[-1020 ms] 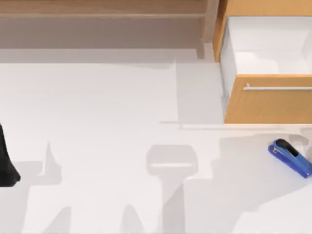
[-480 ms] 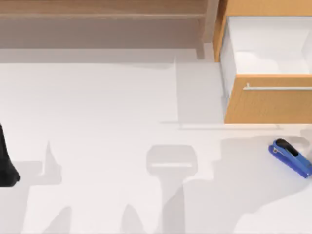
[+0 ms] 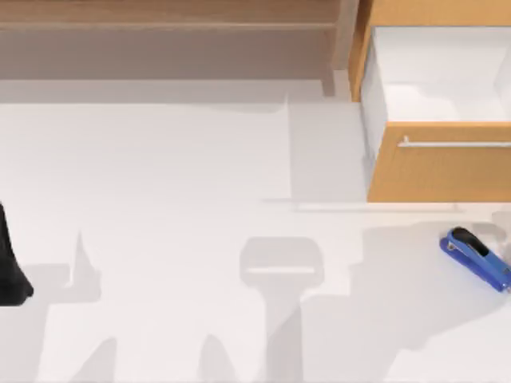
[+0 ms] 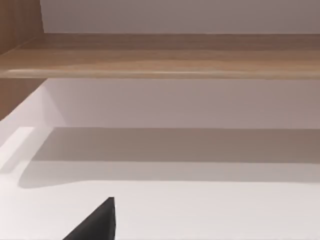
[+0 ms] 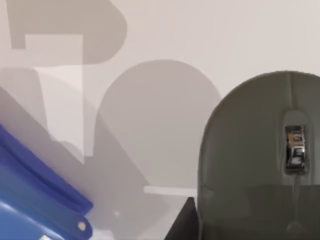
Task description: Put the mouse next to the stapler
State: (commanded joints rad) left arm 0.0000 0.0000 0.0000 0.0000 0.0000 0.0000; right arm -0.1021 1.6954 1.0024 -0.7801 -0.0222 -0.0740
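Note:
The blue stapler (image 3: 476,258) with its black top arm lies on the white table near the right edge. Part of the stapler (image 5: 35,200) also shows in the right wrist view. The grey mouse (image 5: 260,160), with a shiny scroll wheel, hangs close to that camera and casts a round shadow on the table below it. One black finger (image 5: 182,226) of my right gripper lies against the mouse's side, and the other finger is hidden. My left arm (image 3: 9,267) is parked at the table's left edge. One dark fingertip (image 4: 97,225) of it shows in the left wrist view.
A wooden cabinet with an open, white-lined drawer (image 3: 439,159) stands at the back right, just behind the stapler. A long wooden shelf (image 3: 160,32) runs along the back. Grey shadows cross the white tabletop.
The faint shadow at the right edge near the stapler has shifted slightly. The stapler and the left arm have not moved.

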